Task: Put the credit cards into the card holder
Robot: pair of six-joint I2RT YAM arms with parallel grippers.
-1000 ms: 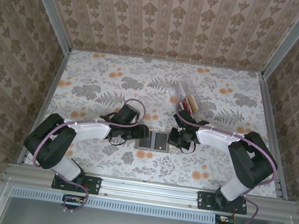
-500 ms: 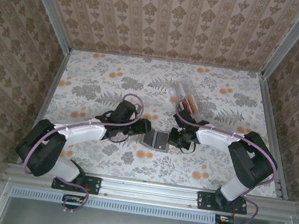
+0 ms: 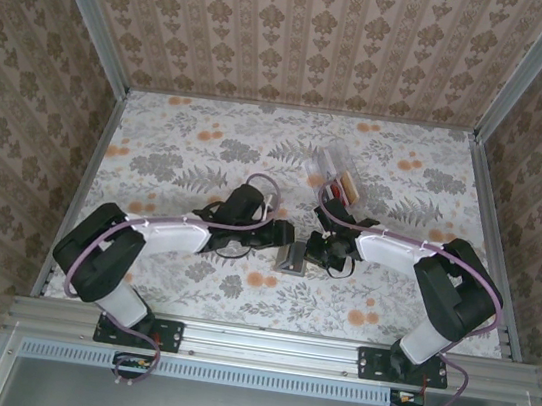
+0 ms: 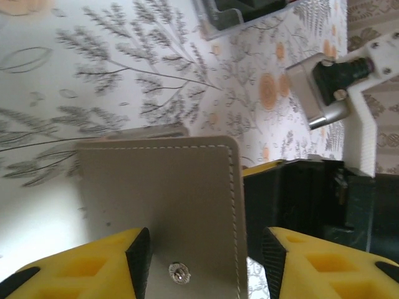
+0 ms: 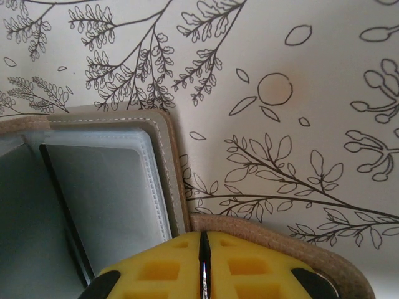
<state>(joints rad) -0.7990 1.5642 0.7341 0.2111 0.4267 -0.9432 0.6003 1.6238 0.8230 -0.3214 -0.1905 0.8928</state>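
Since a second ago the left gripper (image 3: 283,237) has swung right and the holder's (image 3: 293,258) left panel is tipped up; its jaws stand apart around that panel. Right gripper (image 3: 316,252), fingers nearly closed, sits at the holder's right rim, mid-table (image 3: 187,156). Cards (image 3: 340,185) stand in the box (image 3: 329,161) behind.

Looks like a robotics lab test cell, not a real home: wallpaper panels (image 3: 304,36) boxed in aluminium framing (image 3: 88,16), floral-print worktop (image 3: 177,150), left arm (image 3: 161,233) and right arm (image 3: 396,249) bolted to a metal rail (image 3: 271,344).

Taupe card holder (image 3: 291,257) half-folded, cards (image 3: 342,185) behind
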